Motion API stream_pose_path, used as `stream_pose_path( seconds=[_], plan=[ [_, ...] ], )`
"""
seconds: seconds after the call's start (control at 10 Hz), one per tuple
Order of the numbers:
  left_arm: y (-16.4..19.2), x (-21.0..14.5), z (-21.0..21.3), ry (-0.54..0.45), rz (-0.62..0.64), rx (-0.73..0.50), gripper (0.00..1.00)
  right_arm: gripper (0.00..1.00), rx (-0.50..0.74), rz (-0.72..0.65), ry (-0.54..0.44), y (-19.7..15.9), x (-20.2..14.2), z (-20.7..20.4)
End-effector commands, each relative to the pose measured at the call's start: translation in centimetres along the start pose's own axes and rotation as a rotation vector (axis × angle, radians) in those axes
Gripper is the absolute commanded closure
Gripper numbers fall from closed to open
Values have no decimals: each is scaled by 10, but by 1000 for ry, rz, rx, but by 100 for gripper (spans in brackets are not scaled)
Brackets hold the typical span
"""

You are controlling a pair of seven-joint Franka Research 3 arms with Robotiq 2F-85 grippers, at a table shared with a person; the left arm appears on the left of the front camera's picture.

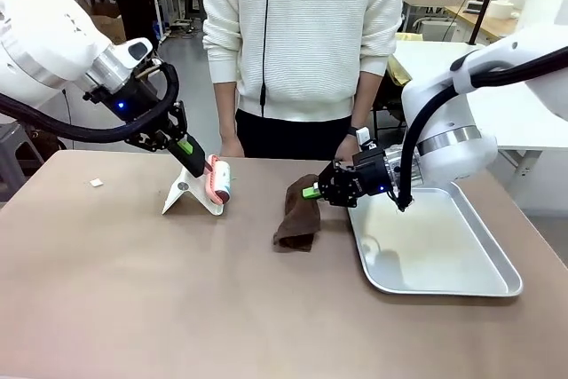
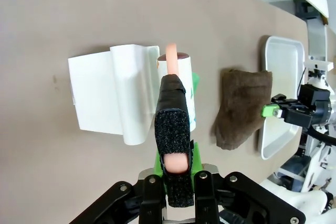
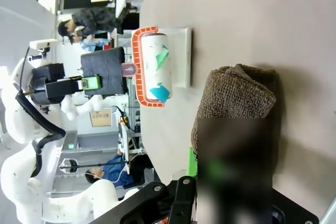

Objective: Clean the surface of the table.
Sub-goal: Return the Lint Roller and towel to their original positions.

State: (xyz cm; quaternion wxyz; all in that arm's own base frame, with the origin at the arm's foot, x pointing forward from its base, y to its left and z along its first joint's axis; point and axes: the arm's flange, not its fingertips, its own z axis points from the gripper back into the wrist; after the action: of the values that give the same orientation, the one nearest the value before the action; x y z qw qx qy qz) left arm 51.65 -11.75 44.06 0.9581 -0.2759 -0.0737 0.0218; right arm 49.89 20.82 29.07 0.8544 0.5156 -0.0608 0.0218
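Observation:
The brownish-taupe table point(image 1: 133, 290) carries a white stand point(image 1: 188, 194). My left gripper point(image 1: 184, 146) is shut on the pink handle of a lint roller point(image 1: 218, 179), whose roll hangs just over that stand. In the left wrist view, my left gripper point(image 2: 176, 156) clamps the handle, and the lint roller point(image 2: 181, 80) lies beside the stand point(image 2: 113, 93). My right gripper point(image 1: 312, 191) is shut on the top corner of a brown cloth point(image 1: 297, 217) that droops onto the table. Seen from the right wrist, the cloth point(image 3: 236, 100) bunches ahead of my blurred right gripper point(image 3: 231, 177).
A shiny metal tray point(image 1: 484, 283) lies at the right, close to the cloth. A person stands at the far edge with a hand point(image 1: 232, 146) near the table. A small white scrap point(image 1: 96, 183) lies at the left. The near half of the table is free.

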Motion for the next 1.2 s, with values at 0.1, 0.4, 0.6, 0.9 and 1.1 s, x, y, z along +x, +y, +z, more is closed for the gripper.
stream_pose_path(
  seconds=[0.1, 0.4, 0.6, 0.9, 1.1],
  plan=[
    [-6, 26, -6, 50, -31, 16, 80, 91, -60, 29, 1, -2, 9, -13],
    [-8, 37, -13, 69, -29, 40, 80, 91, -53, 1, 17, -11, 13, -18],
    [-6, 36, -12, 52, -17, 43, 80, 91, -59, -33, 25, -18, 16, -21],
    [3, 31, -11, 52, 29, 52, 80, 91, -61, -50, 28, -22, 20, -25],
    [8, 27, -7, 57, 52, 54, 80, 91, -60, -65, 37, -26, 22, -28]
  ],
)
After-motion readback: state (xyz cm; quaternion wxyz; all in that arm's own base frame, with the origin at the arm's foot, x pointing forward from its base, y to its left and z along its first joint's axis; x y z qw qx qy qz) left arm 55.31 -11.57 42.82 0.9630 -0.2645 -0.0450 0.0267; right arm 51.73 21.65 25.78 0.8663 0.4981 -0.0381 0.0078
